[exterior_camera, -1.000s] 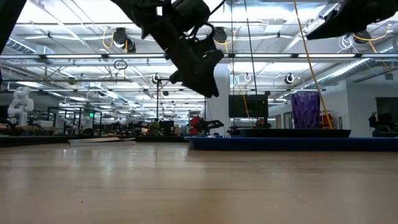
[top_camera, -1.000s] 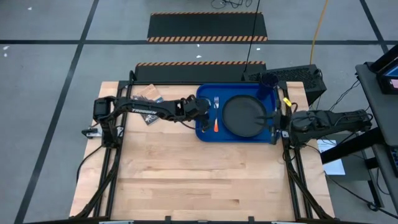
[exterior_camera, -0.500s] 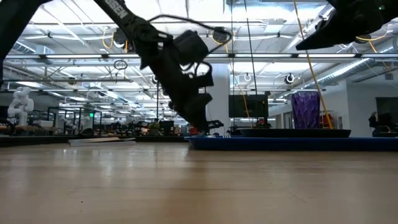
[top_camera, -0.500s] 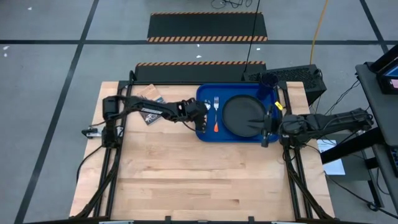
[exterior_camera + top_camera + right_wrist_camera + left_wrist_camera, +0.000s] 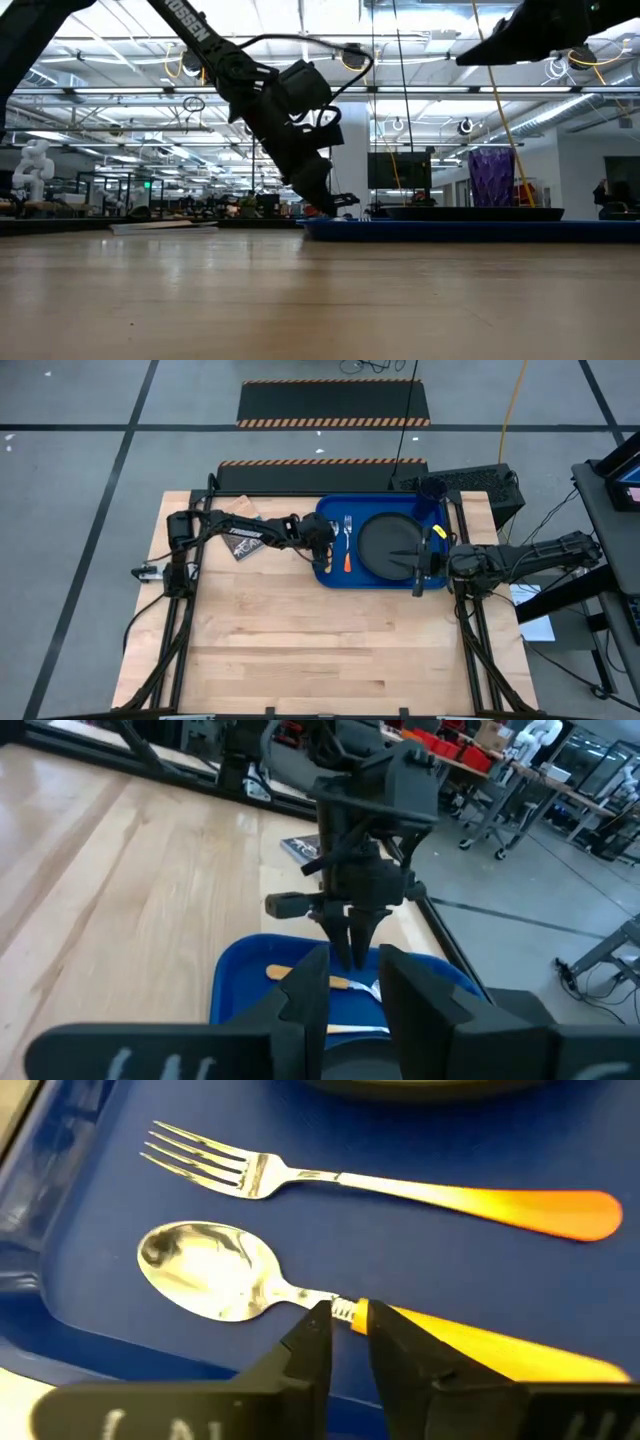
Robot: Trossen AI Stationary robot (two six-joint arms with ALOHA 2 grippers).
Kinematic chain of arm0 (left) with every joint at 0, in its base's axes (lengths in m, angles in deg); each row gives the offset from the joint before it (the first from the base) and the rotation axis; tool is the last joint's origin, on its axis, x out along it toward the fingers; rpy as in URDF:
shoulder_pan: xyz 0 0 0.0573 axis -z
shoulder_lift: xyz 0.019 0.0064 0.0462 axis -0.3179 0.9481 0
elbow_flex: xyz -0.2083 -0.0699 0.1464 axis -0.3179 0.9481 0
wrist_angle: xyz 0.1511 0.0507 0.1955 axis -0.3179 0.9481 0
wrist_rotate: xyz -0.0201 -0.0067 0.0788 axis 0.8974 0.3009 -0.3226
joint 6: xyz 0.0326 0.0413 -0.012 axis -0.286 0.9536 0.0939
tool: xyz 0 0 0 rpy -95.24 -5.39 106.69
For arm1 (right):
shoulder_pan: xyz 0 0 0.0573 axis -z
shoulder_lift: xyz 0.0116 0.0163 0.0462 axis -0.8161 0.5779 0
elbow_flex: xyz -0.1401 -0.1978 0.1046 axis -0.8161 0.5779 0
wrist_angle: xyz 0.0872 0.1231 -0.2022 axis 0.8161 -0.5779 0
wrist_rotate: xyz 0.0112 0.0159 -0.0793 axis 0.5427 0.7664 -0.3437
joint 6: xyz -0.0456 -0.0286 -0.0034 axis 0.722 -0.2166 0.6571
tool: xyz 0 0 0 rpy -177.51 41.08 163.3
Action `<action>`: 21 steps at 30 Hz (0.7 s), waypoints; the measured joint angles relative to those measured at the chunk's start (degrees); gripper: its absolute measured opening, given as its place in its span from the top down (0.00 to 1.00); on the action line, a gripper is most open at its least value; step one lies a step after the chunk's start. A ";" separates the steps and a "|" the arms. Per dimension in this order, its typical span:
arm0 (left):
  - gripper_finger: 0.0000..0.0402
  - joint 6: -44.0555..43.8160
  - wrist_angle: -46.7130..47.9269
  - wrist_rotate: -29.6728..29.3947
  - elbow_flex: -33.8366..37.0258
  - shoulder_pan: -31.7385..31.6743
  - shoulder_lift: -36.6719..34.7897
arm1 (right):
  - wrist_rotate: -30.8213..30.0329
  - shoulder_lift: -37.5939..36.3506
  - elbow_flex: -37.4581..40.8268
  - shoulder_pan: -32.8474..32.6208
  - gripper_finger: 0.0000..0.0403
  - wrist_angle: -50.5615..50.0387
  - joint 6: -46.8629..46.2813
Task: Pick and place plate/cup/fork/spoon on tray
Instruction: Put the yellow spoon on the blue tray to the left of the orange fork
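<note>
Silver and orange, the spoon (image 5: 300, 1300) lies flat on the floor of the tray (image 5: 330, 575), alongside the fork (image 5: 380, 1180), bowl end toward the tray's rim, and my left gripper (image 5: 340, 1325) has its tips at the spoon's neck where the metal meets the handle. Those jaws stand nearly closed, both tips in line along the spoon's length, touching it or all but touching; they do not grip it yet. Since the spoon already rests on the blue plastic and I came down empty, I judge this step to be the approach to grasp it: I should turn the jaws astride the neck and close so the neck is not flicked sideways into the fork, then lift straight up. From above, the plate (image 5: 392, 547) sits in the tray's middle, the cup (image 5: 432, 488) at its far right corner, the cutlery in the strip left of the plate. My right gripper (image 5: 418, 555) hovers over the plate's right part, its jaws a narrow gap apart and holding nothing, as the right wrist view shows. A printed booklet (image 5: 240, 515) lies on the bench beyond my left arm, apart from the tray.
</note>
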 joint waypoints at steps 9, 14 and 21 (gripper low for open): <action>0.98 2.92 -1.51 4.09 -0.09 0.01 1.10 | -0.09 2.09 -0.01 0.02 0.79 0.07 3.55; 0.97 3.32 -1.81 4.27 -0.08 0.01 2.23 | -0.11 2.31 -0.01 0.02 0.79 0.07 4.57; 0.98 3.73 -3.82 5.16 -0.09 -1.02 3.83 | -0.13 2.28 -0.01 0.02 0.79 0.07 4.55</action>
